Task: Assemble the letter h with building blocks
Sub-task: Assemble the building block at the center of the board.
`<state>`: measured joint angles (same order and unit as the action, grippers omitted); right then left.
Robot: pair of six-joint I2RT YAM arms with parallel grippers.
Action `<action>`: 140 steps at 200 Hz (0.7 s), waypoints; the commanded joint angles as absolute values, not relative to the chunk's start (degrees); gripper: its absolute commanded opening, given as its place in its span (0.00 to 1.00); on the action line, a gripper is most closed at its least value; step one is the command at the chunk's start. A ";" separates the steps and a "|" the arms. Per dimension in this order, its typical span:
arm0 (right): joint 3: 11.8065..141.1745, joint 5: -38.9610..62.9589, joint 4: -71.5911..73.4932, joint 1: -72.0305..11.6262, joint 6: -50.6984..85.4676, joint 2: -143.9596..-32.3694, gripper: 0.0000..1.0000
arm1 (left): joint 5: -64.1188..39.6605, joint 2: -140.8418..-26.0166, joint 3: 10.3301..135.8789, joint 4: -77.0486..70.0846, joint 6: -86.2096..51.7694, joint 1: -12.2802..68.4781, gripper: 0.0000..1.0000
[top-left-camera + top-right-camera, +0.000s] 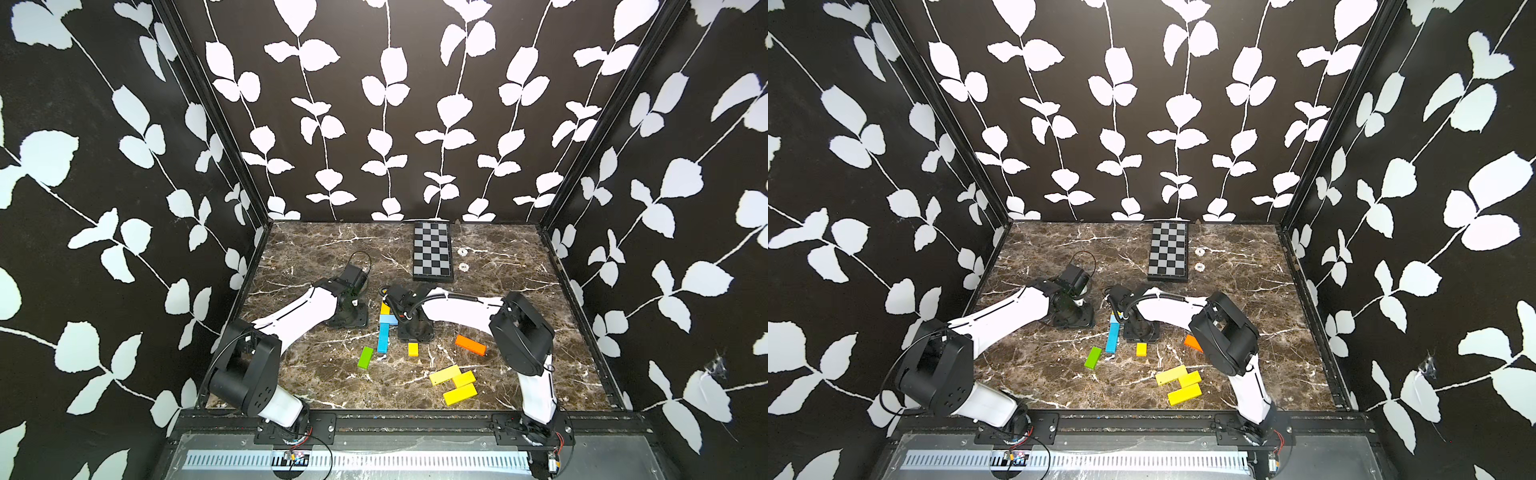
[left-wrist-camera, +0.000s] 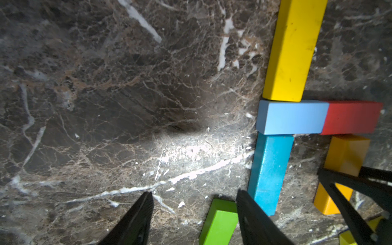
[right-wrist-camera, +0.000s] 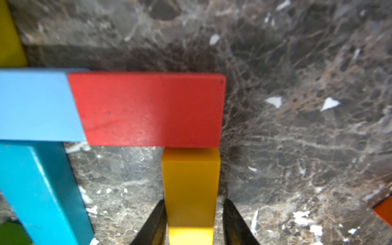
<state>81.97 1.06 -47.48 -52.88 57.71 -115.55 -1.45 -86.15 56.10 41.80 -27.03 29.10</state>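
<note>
Several building blocks lie joined on the marble table: a long yellow block (image 2: pixel 293 51), then a light blue block (image 2: pixel 292 116) lying crosswise with a red block (image 2: pixel 352 117) at its end, and a blue block (image 2: pixel 269 169) below. A short orange-yellow block (image 3: pixel 191 180) butts against the red block (image 3: pixel 148 110). My right gripper (image 3: pixel 194 201) straddles it, open, with a thin gap at one finger. My left gripper (image 2: pixel 195 192) hangs open over bare table, with a green block (image 2: pixel 220 222) beside one finger. In both top views the red block is hidden under the right gripper (image 1: pixel 409 332).
Loose blocks lie nearer the front: an orange block (image 1: pixel 470 345) and three yellow blocks (image 1: pixel 453 384) at the front right. A black-and-grey checkered board (image 1: pixel 432 251) sits at the back, with two small white discs (image 1: pixel 463 259) beside it. Patterned walls close three sides.
</note>
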 commanded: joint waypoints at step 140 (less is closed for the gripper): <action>85.09 0.53 -50.01 -52.83 59.16 -117.72 0.34 | -1.33 -84.26 55.28 43.58 -26.19 29.14 0.65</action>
